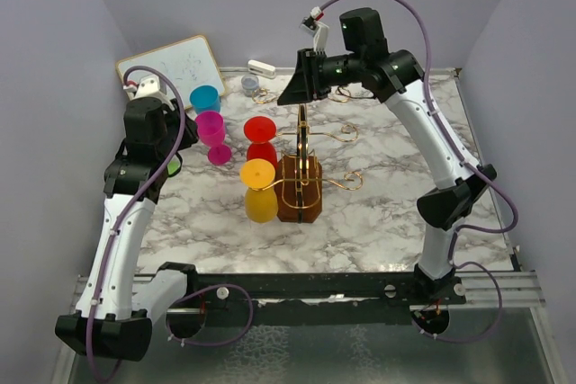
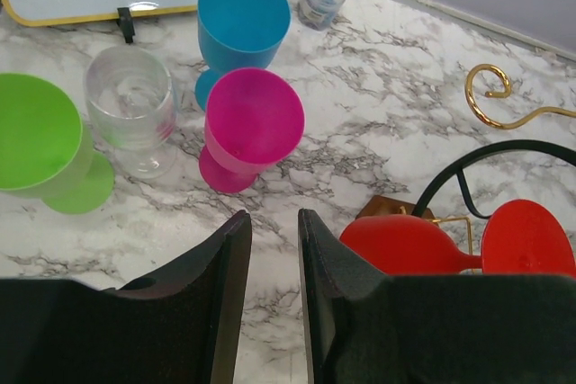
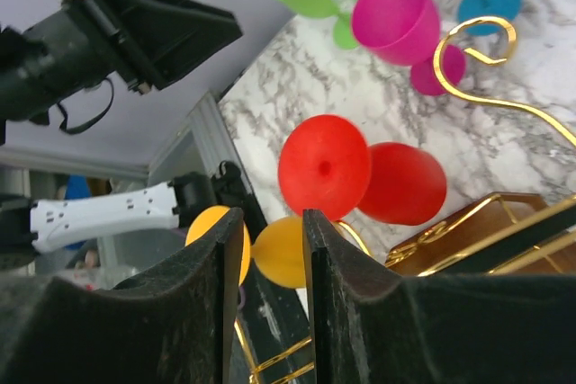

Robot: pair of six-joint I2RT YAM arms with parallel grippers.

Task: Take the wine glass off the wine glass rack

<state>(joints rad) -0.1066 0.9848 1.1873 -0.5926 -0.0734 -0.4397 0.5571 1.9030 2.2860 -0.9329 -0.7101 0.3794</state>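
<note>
Rack: the wine glass rack (image 1: 300,191) stood mid-table.
Glasses: the red wine glass (image 1: 261,130) hung at the rack's 10 o'clock, the yellow wine glass (image 1: 261,204) at its 9 o'clock.
Left gripper (image 2: 274,222): released, jaws narrowly parted and empty, out toward the rack's 9 o'clock.
Right gripper (image 3: 272,218): released and empty, at the rack's 12 o'clock.

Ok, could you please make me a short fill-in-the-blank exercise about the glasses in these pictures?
1. On the wine glass rack hang a red glass and a ___ glass.
2. Between the green glass and the pink glass stands the ___ glass.
3. Just behind the pink glass, farther from the arms, stands the ___ glass.
4. The left tool holds ___.
Missing words: yellow, clear, blue, nothing.
</note>
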